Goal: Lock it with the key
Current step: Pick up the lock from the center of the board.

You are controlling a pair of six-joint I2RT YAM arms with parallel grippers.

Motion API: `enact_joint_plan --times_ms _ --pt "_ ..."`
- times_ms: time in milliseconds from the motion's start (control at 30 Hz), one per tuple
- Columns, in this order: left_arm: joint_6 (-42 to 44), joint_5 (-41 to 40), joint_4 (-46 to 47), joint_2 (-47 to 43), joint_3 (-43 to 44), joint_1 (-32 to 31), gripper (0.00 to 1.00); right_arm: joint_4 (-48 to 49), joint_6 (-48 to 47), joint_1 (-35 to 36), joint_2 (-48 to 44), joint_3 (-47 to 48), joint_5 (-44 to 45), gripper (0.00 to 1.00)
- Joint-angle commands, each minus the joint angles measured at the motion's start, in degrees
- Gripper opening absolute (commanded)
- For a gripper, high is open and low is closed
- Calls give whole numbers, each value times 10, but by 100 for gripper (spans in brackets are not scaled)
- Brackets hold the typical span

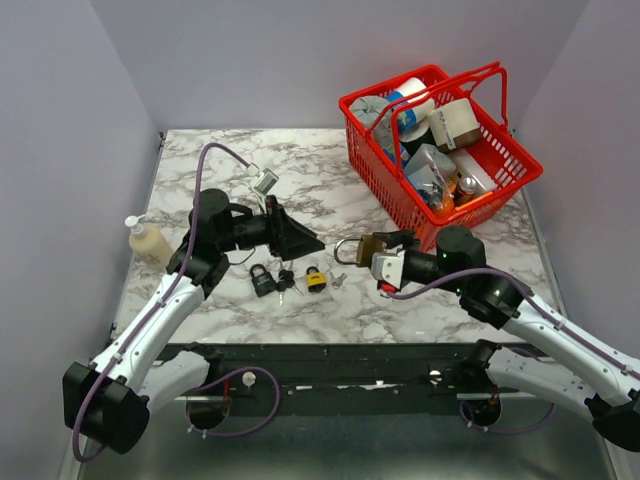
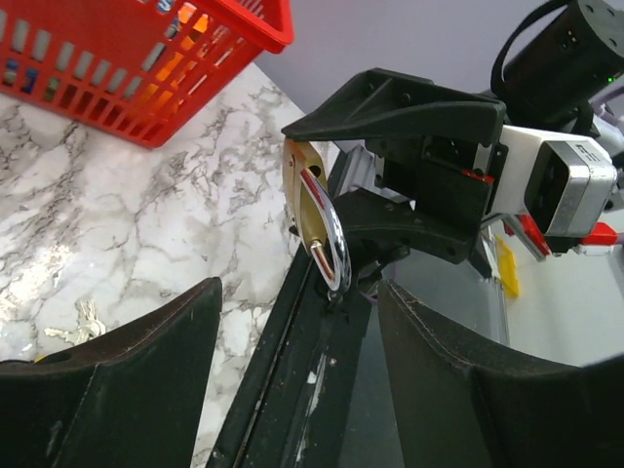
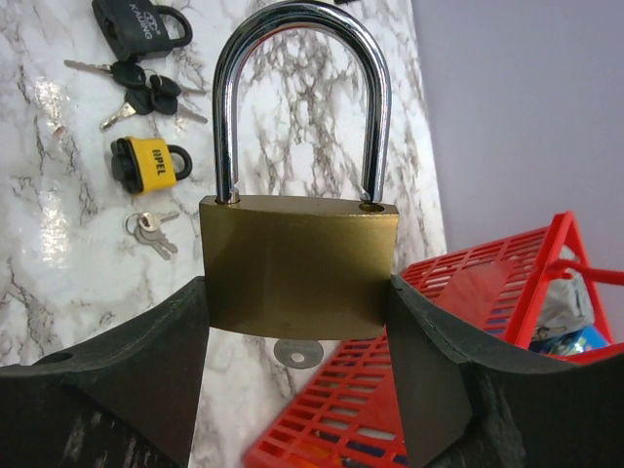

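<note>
My right gripper is shut on the body of a brass padlock, whose silver shackle points away from the wrist. A round silver key head shows just under the padlock body. From above, the padlock hangs over the table in the right gripper, shackle toward the left arm. My left gripper faces it from a short way off. In the left wrist view the padlock is edge-on, ahead of the left gripper, which is open with nothing between its fingers.
A black padlock, a yellow padlock, black-headed keys and small silver keys lie between the arms. A red basket full of items stands at the back right. A small bottle stands at the left edge.
</note>
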Motion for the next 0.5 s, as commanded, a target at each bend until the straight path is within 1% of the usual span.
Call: enact_joint_plan --times_ms 0,133,467 --pt "18 -3 -3 -3 21 -30 71 94 -63 7 -20 1 -43 1" --pt "25 -46 -32 16 34 -40 69 93 -73 10 -16 3 -38 1" --pt "21 -52 -18 32 46 -81 65 50 -58 13 9 41 -14 1"
